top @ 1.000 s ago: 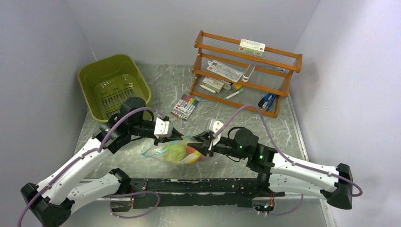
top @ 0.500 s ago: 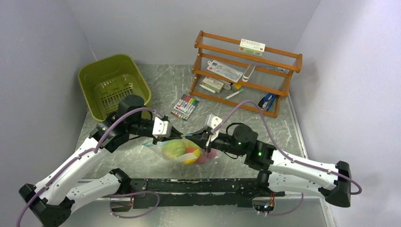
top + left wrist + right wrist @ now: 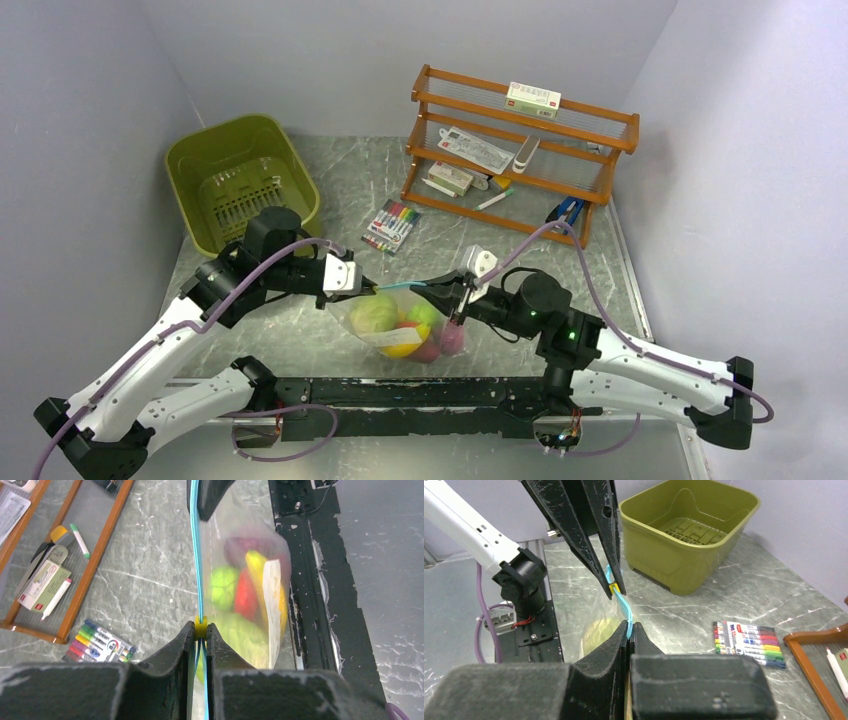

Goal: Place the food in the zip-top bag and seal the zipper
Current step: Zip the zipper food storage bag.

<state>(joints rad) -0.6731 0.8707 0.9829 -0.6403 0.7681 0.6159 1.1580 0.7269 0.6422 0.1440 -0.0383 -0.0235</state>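
well, at the upper left of the top view the olive tub (image 3: 215,135) sits by the left wall, well apart from the action. right of and below it, the left pincer (image 3: 362,287) is closed narrow on the left end of the zipper (image 3: 405,286). in the left wrist view its tips press on a small yellow piece (image 3: 200,628) riding on the strip.

the zipper's long axis runs left to right across the middle of the top view, nearly level and pulled straight between the two pincers. the zip-top bag (image 3: 372,338) hangs from it toward the lower edge of the frame, mouth uppermost. the food (image 3: 378,314) bunches inside: green, yellow, red and purple pieces show through the plastic. whether the bag's bottom touches the tabletop (image 3: 330,190) i cannot tell, nor whether the strip is fully pressed shut.

above the zipper lies the marker pack (image 3: 392,225), long side slanting up to the right, its label too small to read. the right pincer (image 3: 450,293) is clamped narrow on the zipper's right end. at the upper right stands the wooden rack (image 3: 520,150); its boxes carry red-marked labels, unreadable.

bare tabletop lies between tub and markers, and to the right of the right pincer toward the wall. the black rail (image 3: 420,392) runs just below the bag, near the bottom edge.
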